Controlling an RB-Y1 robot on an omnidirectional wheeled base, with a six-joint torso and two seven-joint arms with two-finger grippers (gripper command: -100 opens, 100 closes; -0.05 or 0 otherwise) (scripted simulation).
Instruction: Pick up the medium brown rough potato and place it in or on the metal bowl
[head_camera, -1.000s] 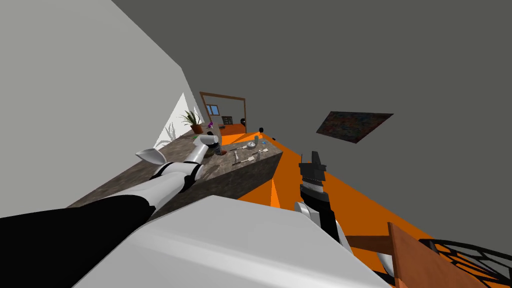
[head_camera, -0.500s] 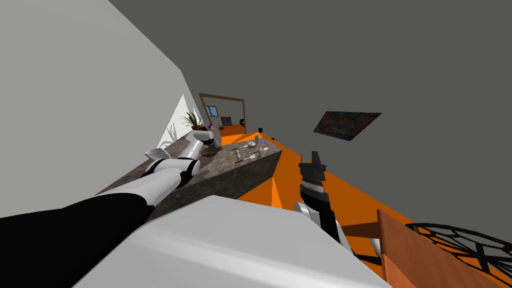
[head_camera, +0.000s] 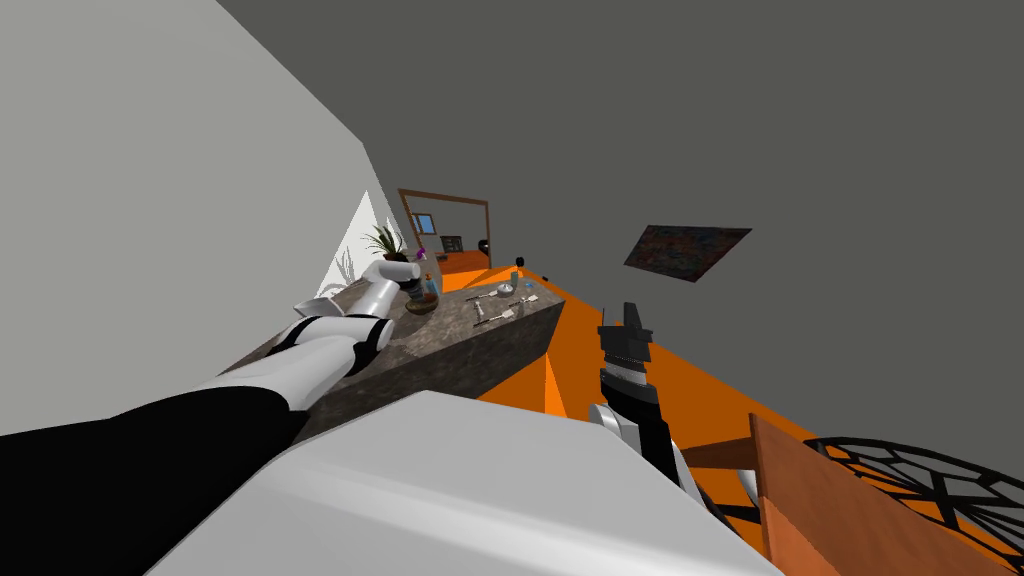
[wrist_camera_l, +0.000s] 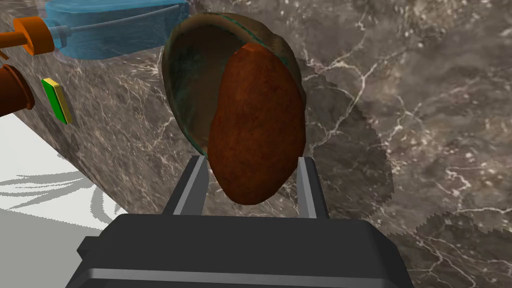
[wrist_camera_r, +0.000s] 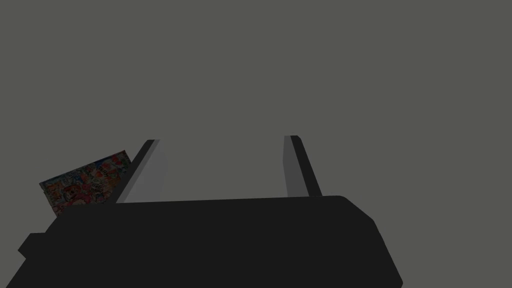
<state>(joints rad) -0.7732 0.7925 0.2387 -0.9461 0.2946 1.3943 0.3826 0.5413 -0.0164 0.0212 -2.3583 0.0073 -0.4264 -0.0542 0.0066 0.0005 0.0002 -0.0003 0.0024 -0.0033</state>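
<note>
The left gripper (wrist_camera_l: 251, 158) is clamped on the potato (wrist_camera_l: 255, 135), a reddish-brown, rough-skinned oval. Its two grey fingers (wrist_camera_l: 196, 186) press the potato's sides near its nearer end, and the rest reaches out well past the fingertips. Just beyond it sits the bowl (wrist_camera_l: 192, 85), dark inside with a brown and greenish sheen. Seen along the gripper, the potato's far end overlaps the bowl's open mouth and covers about half of it. Whether the potato touches the bowl I cannot tell. Both are over the counter (wrist_camera_l: 425, 100), a dark brown stone slab with pale veins, where the gripper's shadow falls beside the bowl. On the far side of the bowl from the gripper lies a clear blue bottle (wrist_camera_l: 115, 22) with an orange cap, and a small green and yellow block (wrist_camera_l: 57, 100) stands near the counter's edge. In the head view the left arm stretches from the lower left toward the middle of the frame, its hand ending over the bowl, and a few utensils (head_camera: 495, 310) lie just right of it on the counter. The right gripper (head_camera: 628, 318) stands upright in the middle right of the frame, away from the counter, its fingers apart with nothing between them.
</note>
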